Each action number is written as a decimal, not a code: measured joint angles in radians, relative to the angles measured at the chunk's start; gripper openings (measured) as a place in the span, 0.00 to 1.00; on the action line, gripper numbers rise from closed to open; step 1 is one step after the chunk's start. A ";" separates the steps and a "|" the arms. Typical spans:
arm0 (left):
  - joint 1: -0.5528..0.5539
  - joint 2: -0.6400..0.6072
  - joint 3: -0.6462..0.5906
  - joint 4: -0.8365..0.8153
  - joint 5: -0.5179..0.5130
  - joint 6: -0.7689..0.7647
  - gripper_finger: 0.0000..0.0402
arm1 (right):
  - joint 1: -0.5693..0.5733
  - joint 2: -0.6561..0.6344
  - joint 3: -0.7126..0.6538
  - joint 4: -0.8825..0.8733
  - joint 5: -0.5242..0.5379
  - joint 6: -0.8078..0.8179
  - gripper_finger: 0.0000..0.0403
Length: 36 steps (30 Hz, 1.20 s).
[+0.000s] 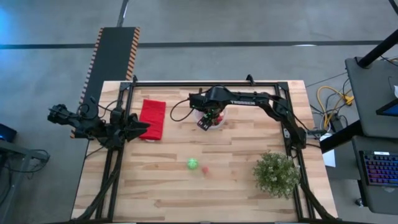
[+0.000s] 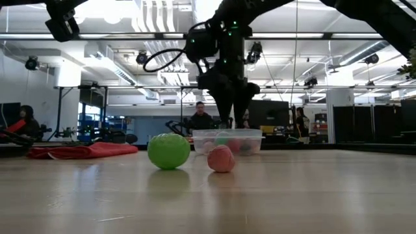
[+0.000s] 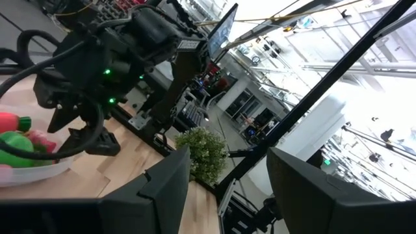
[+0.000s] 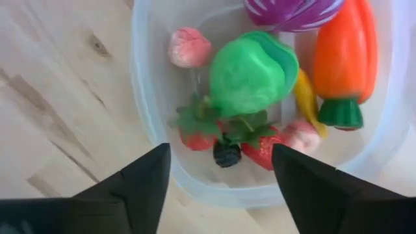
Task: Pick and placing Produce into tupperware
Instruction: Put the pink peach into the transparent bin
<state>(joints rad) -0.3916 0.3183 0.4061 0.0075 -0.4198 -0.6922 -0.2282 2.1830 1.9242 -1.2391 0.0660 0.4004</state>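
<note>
the right gripper [image 1: 208,121] is held directly above the small round clear plastic tupperware [image 4: 151,123], which sits on the light wooden table [image 1: 161,180] toward its far middle. its two dark fingers [image 4: 136,179] are spread wide with nothing between them, and they are seen above the container's near rim.

inside the tupperware a cluster of toy produce is seen: a green ball-shaped piece [image 4: 253,71] in the middle, a long orange carrot with a green stem end [image 4: 344,58] beside it along one wall, a purple-and-white ball [image 4: 292,12] touching the green piece, a pale pink piece [image 4: 188,47], a second pink piece [image 4: 299,133], two red strawberries with green leaves [image 4: 227,133], a small dark berry [image 4: 226,154] and a yellow strip [image 4: 307,97] between the green piece and the carrot.

two pieces are left outside on the table, nearer the front edge: a green ball [image 1: 193,163] and, just beside it, a small pink-red ball [image 1: 204,169]. in the low view they are seen standing in front of the tupperware, apart from it.

a red folded cloth [image 1: 152,118] lies left of the container. the left gripper [image 1: 138,127] is parked at the table's left edge, its tip next to the cloth; its fingers [image 3: 162,188] are seen apart and empty. a bushy green potted plant [image 1: 276,174] stands at the right front corner. people are seen in the room beyond the table.
</note>
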 joint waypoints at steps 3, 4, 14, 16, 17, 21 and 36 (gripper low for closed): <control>0.000 0.000 0.000 0.000 0.000 0.000 0.48 | 0.016 -0.005 0.033 -0.016 0.006 0.003 0.68; 0.000 0.000 0.000 0.000 0.000 0.000 0.48 | 0.026 -0.011 0.045 -0.016 0.006 0.004 0.69; 0.000 -0.001 0.000 -0.001 0.000 0.001 0.48 | 0.244 -0.088 0.107 -0.110 -0.086 0.019 0.68; 0.000 0.000 0.000 -0.002 0.000 0.001 0.48 | 0.309 -0.088 0.092 -0.110 -0.092 0.042 0.67; 0.000 0.000 0.000 -0.002 0.000 0.001 0.48 | 0.341 -0.088 0.082 -0.102 -0.093 0.061 0.67; 0.000 0.000 0.000 -0.002 0.000 -0.001 0.48 | 0.446 -0.087 0.022 -0.011 -0.083 0.149 0.68; 0.000 0.002 0.000 -0.002 0.018 -0.008 0.48 | 0.508 -0.086 -0.250 0.289 -0.031 0.343 0.67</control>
<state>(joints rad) -0.3912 0.3199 0.4061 0.0053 -0.4018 -0.6998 0.2798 2.0972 1.6741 -0.9504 0.0346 0.7436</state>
